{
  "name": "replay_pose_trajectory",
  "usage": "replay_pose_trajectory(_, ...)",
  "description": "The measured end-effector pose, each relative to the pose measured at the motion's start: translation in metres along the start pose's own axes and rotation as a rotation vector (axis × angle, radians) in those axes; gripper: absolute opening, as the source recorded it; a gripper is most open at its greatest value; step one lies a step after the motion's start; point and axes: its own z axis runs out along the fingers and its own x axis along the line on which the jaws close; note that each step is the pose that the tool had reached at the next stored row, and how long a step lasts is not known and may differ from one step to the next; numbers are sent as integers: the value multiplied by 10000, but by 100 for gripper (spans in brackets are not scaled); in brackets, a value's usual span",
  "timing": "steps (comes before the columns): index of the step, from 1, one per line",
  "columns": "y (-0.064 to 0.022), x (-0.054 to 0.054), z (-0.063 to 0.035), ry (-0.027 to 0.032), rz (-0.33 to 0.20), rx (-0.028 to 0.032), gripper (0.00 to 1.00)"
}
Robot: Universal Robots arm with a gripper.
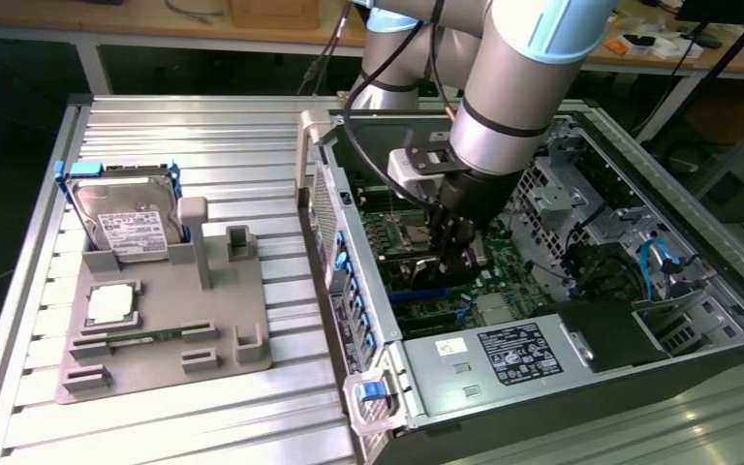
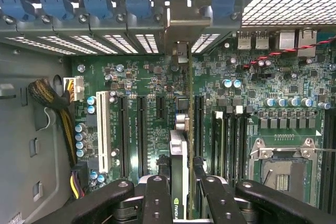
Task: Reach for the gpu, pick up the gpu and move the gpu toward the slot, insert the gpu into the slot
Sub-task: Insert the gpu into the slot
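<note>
1. While the arm (image 1: 508,87) reaches down into the open PC case (image 1: 682,329), its gripper (image 1: 456,237) hangs low over the motherboard (image 1: 405,242).
2. The jaws are clenched on the gpu (image 2: 178,156), which stands on edge between the two fingers (image 2: 157,198).
3. In the wrist view the card runs in line with the long connectors, its metal bracket (image 2: 185,22) up against the case's rear grille.
4. Whether it sits fully in the slot (image 2: 189,124) cannot be told.
5. On the worktop (image 1: 166,426), a grey fixture (image 1: 166,329) carries a hard drive (image 1: 124,218).
</note>
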Motion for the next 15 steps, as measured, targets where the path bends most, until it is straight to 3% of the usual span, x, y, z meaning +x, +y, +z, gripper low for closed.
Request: replay_pose_trajectory(15,26,9,49,0,0,-1,27)
